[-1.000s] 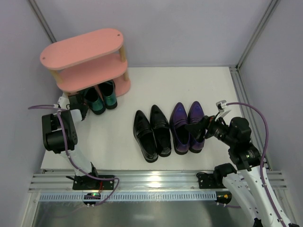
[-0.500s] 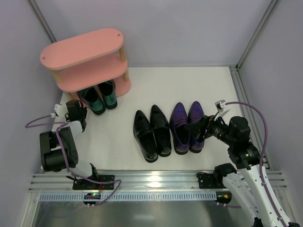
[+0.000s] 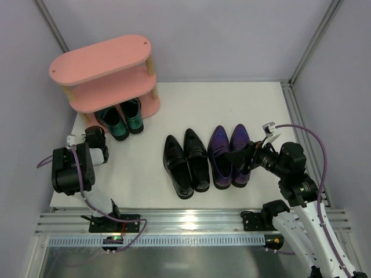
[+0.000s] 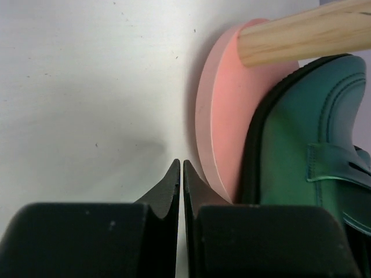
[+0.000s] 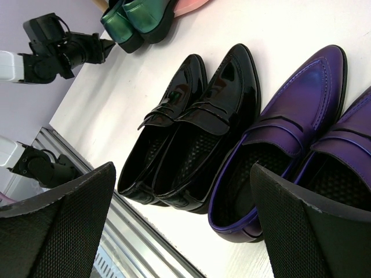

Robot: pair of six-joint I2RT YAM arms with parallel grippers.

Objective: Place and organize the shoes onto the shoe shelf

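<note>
The left claw (image 4: 180, 174), pinched closed and empty, could knock the shelf (image 4: 217, 116) at its one o'clock if it swings. The right claw (image 3: 243, 157) gapes, empty.

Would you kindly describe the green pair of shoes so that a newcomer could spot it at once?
Find the pink shoe shelf in the far left corner of the table. On its lowest board, jutting out in front, sits the teal-green pair. It is the only pair on the shelf; the black pair and the purple pair stand side by side on the table.
</note>
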